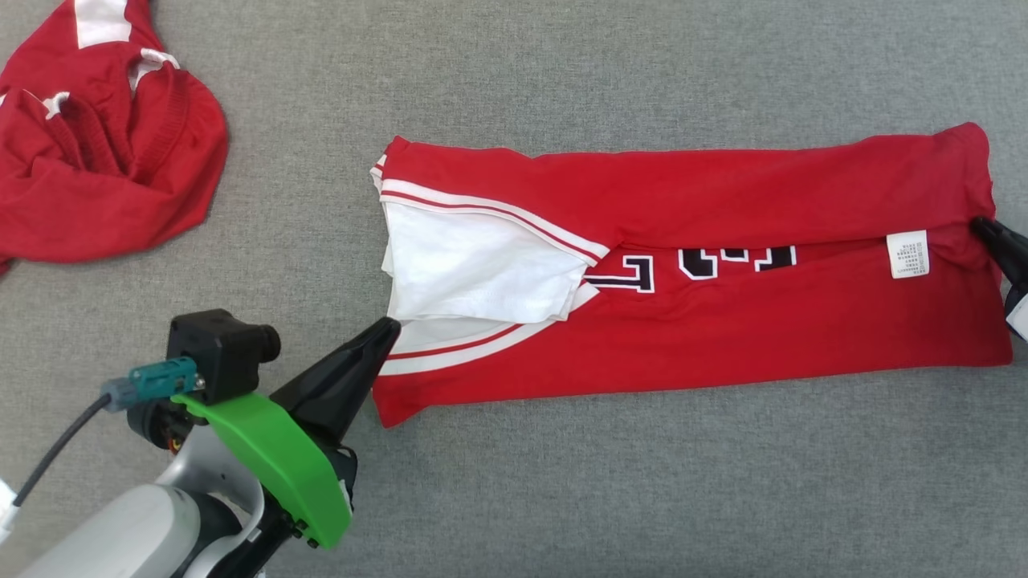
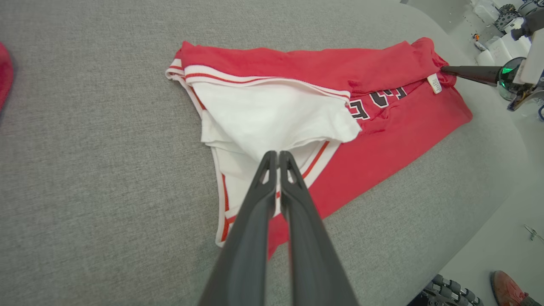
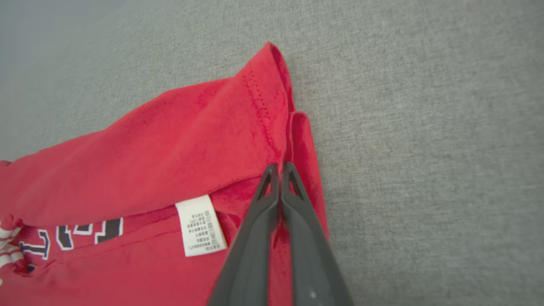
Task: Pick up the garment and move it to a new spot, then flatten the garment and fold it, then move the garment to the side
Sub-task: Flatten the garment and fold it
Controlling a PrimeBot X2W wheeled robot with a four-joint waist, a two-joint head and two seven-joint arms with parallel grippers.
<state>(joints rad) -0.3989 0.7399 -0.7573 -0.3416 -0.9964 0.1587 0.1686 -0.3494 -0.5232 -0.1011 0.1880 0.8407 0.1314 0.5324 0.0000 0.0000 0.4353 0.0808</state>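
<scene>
Across the grey fabric surface [image 1: 562,498], centre to right edge, lies the folded red jersey [image 1: 803,345]. The left gripper [image 1: 390,326], fingers pressed together, touches its white sleeve end; the right gripper [image 1: 980,225], likewise closed and half cut off, meets the hem; whether either pinches cloth cannot be told

Grey, black and green hardware
The left gripper [image 1: 389,325] has two long, tapering dark fingers [image 2: 255,221] with slotted tips; at the lower left of the frame sit a bright green curved cover [image 1: 265,453], a black boxy camera housing [image 1: 218,353], a teal connector [image 1: 163,376] on a grey cable [image 1: 56,453] and a pale grey forearm [image 1: 132,530]
</scene>
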